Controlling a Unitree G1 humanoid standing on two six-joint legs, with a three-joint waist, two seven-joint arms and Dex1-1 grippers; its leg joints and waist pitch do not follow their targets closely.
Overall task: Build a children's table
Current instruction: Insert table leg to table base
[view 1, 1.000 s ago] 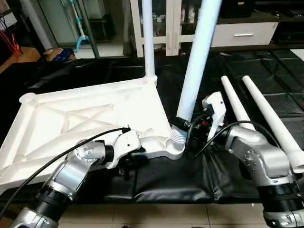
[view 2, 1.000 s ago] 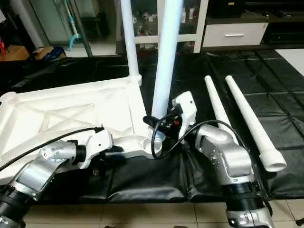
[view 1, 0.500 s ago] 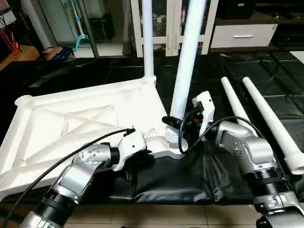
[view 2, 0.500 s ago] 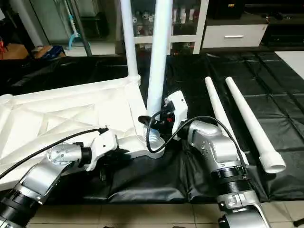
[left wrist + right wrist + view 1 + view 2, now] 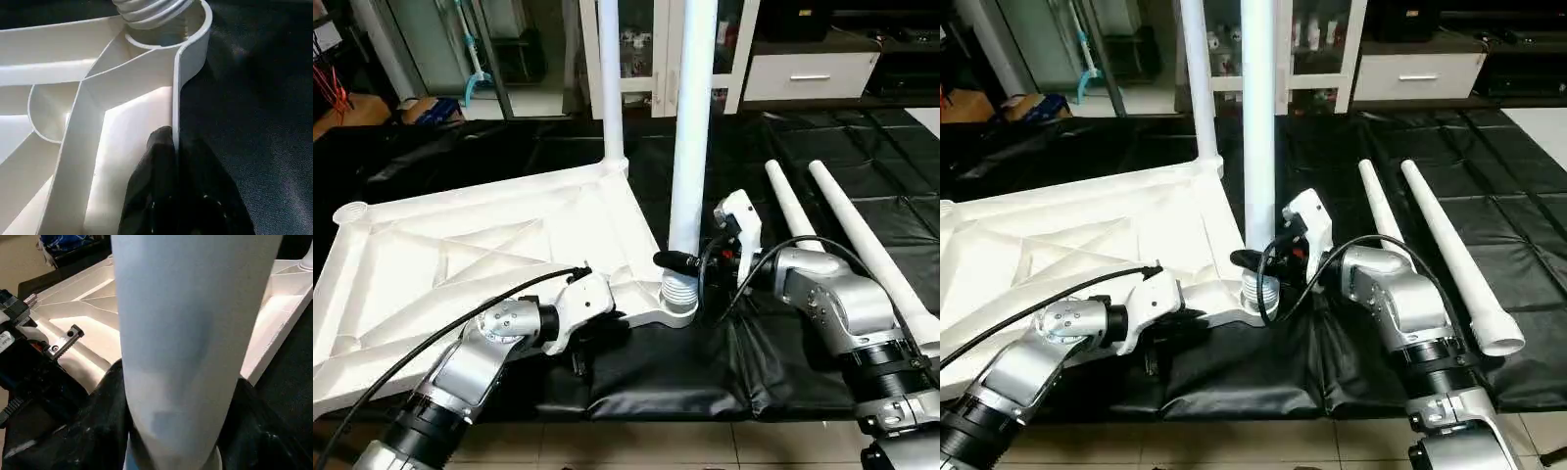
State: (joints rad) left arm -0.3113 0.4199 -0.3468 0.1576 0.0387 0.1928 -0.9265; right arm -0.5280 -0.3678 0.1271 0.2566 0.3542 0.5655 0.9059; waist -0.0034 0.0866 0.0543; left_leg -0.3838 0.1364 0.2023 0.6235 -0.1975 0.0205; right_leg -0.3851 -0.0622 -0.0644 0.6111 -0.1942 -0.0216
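The children's table tabletop (image 5: 489, 245) lies ribbed side up on the black mat. A white leg (image 5: 610, 78) stands upright in its far corner. A second leg (image 5: 693, 117) stands upright with its threaded end in the near right corner socket (image 5: 677, 304). My right gripper (image 5: 680, 261) is shut on this leg just above the thread, and its black fingers (image 5: 105, 421) wrap both sides of the tube. Beside that socket, my left gripper (image 5: 173, 161) is shut on the tabletop's near rim (image 5: 177, 98), one finger on each side.
Two loose legs (image 5: 793, 211) (image 5: 867, 250) lie side by side on the mat (image 5: 685, 372) to the right of my right arm. A white glass-door cabinet (image 5: 651, 59) and a drawer unit (image 5: 808, 73) stand behind. Tiled floor borders the mat's near edge.
The leg in my right gripper has swung from leaning right to upright over the socket. My left gripper has closed on the tabletop's rim.
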